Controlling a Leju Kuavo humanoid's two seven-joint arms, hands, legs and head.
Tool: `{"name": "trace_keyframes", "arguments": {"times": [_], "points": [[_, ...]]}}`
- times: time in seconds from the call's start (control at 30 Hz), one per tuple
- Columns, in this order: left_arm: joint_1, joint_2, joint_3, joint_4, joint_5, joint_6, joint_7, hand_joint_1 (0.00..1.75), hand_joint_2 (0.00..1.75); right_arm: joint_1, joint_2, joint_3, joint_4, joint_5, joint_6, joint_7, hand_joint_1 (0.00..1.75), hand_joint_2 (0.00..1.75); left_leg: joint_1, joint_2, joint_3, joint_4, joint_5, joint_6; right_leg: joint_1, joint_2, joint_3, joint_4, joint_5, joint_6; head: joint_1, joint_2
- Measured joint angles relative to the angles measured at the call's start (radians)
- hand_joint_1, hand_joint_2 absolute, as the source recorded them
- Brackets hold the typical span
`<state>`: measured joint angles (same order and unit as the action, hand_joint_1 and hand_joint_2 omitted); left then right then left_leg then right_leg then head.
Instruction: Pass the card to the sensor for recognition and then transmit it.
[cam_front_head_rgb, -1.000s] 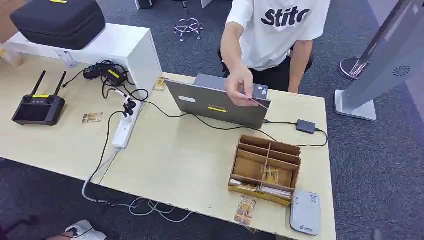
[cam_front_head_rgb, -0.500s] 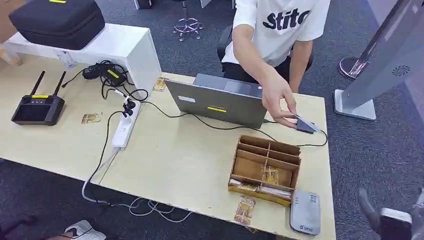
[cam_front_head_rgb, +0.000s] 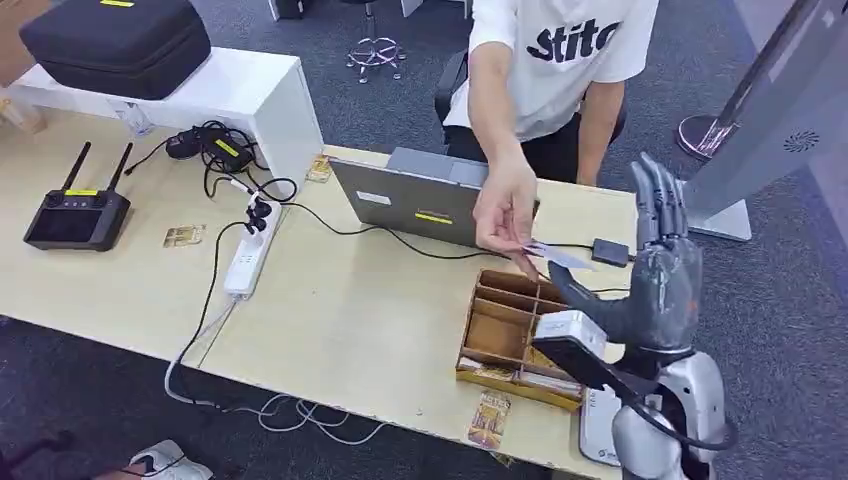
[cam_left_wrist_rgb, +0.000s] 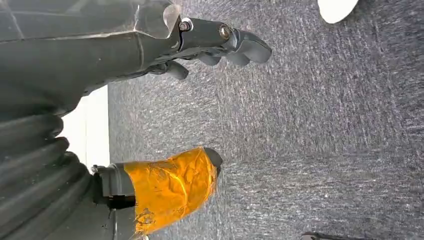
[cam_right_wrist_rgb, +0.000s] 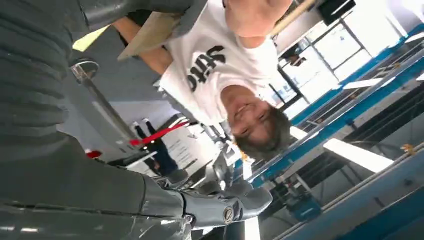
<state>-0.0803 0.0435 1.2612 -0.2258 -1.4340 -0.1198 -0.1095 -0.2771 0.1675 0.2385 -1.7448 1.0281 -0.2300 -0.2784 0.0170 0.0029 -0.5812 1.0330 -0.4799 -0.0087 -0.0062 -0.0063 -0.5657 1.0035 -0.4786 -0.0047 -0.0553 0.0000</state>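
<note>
The right hand (cam_front_head_rgb: 662, 285) stands raised over the near right end of the counter (cam_front_head_rgb: 350, 320), just right of the wooden organizer (cam_front_head_rgb: 530, 335), palm turned toward the person, fingers straight up and close together, holding nothing. The card (cam_front_head_rgb: 556, 256) is pinched in the person's hand (cam_front_head_rgb: 507, 212) above the organizer's far edge, its free end pointing at the robot's thumb and seemingly just short of it, though contact is hard to judge. The small dark sensor (cam_front_head_rgb: 610, 252) lies on the counter beyond the organizer, behind the card. The left hand (cam_left_wrist_rgb: 210, 45) hangs over grey carpet, fingers loosely curled and apart, empty.
</note>
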Motion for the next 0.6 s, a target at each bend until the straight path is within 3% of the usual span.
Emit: {"name": "trace_keyframes", "arguments": {"times": [0.37,0.4,0.43,0.47,0.6], "points": [[-0.007,0.004,-0.007,0.0,-0.011,-0.005,-0.006,0.0,1.75,-0.1,-0.005,0.139,0.109,0.088,-0.007,0.063,0.0,1.75,0.0,0.0,0.0,0.0,0.0,0.0,0.0,0.0,0.0,0.0,0.0,0.0,0.0,0.0],[-0.008,0.004,-0.007,0.0,-0.011,-0.005,-0.006,0.0,1.75,-0.102,-0.007,0.145,0.115,0.088,-0.007,0.064,0.23,1.75,0.0,0.0,0.0,0.0,0.0,0.0,0.0,0.0,0.0,0.0,0.0,0.0,0.0,0.0],[-0.008,0.004,-0.007,0.0,-0.011,-0.005,-0.006,0.0,1.75,-0.104,-0.008,0.148,0.119,0.089,-0.008,0.066,1.41,1.75,0.0,0.0,0.0,0.0,0.0,0.0,0.0,0.0,0.0,0.0,0.0,0.0,0.0,0.0],[-0.007,0.004,-0.007,0.0,-0.011,-0.005,-0.006,0.0,1.75,-0.105,-0.01,0.152,0.124,0.093,-0.009,0.067,1.59,1.75,0.0,0.0,0.0,0.0,0.0,0.0,0.0,0.0,0.0,0.0,0.0,0.0,0.0,0.0],[-0.008,0.005,-0.007,0.0,-0.009,-0.005,-0.009,0.0,1.75,-0.106,-0.021,0.161,0.147,0.103,-0.014,0.069,1.69,1.75,0.0,0.0,0.0,0.0,0.0,0.0,0.0,0.0,0.0,0.0,0.0,0.0,0.0,0.0]]}}
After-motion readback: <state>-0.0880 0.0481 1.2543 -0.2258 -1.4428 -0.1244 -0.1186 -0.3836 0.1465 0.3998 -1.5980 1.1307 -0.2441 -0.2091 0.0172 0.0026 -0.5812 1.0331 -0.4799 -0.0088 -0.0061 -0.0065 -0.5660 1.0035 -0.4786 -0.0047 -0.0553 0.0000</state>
